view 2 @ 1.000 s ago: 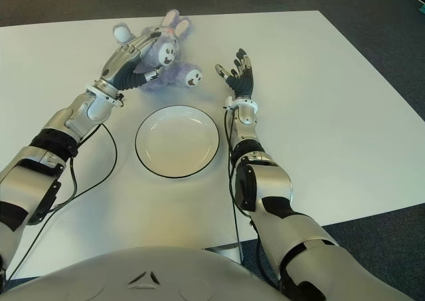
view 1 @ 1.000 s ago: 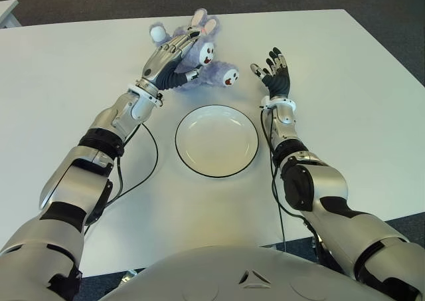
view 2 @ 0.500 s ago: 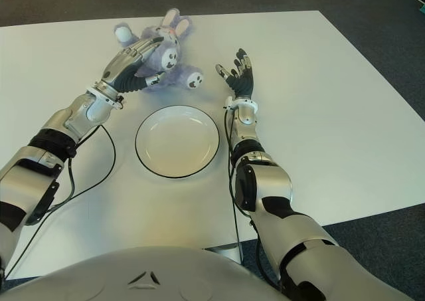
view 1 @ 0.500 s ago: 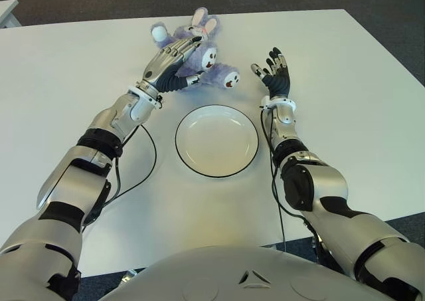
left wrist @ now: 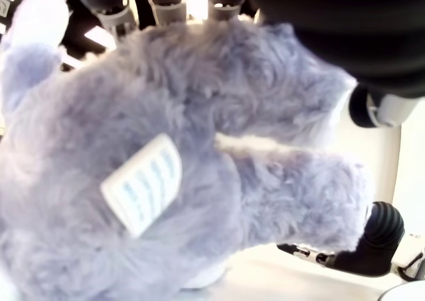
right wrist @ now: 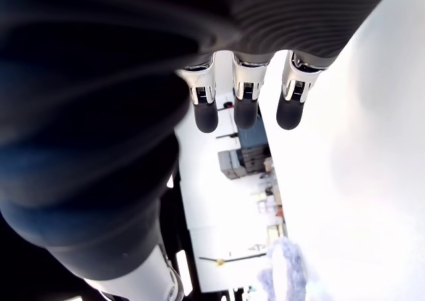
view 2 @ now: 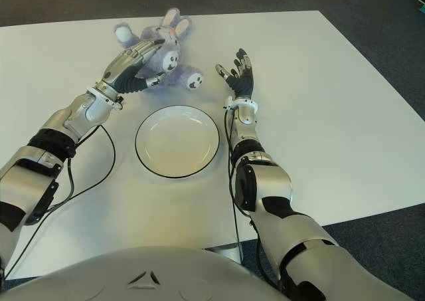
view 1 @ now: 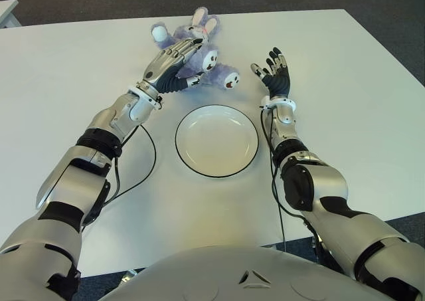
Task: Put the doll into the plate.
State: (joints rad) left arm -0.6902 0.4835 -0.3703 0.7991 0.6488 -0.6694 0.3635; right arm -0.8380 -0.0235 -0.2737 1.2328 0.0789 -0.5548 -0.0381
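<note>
A purple plush rabbit doll [view 1: 211, 68] with white paws lies at the far middle of the white table [view 1: 345, 101]. My left hand [view 1: 174, 56] is open over its body, fingers stretched out across the fur; the left wrist view is filled by the doll [left wrist: 166, 181] and its white label. The white plate [view 1: 216, 140] with a dark rim sits nearer me, just below the doll, with nothing in it. My right hand [view 1: 273, 70] shows to the right of the doll, fingers spread and holding nothing.
A black cable [view 1: 147, 160] loops over the table left of the plate. Dark floor [view 1: 398, 22] lies beyond the table's far and right edges. A bare stretch of tabletop extends to the right of my right arm.
My left hand has moved only slightly, and the doll is in about the same place. The right hand has not moved.
</note>
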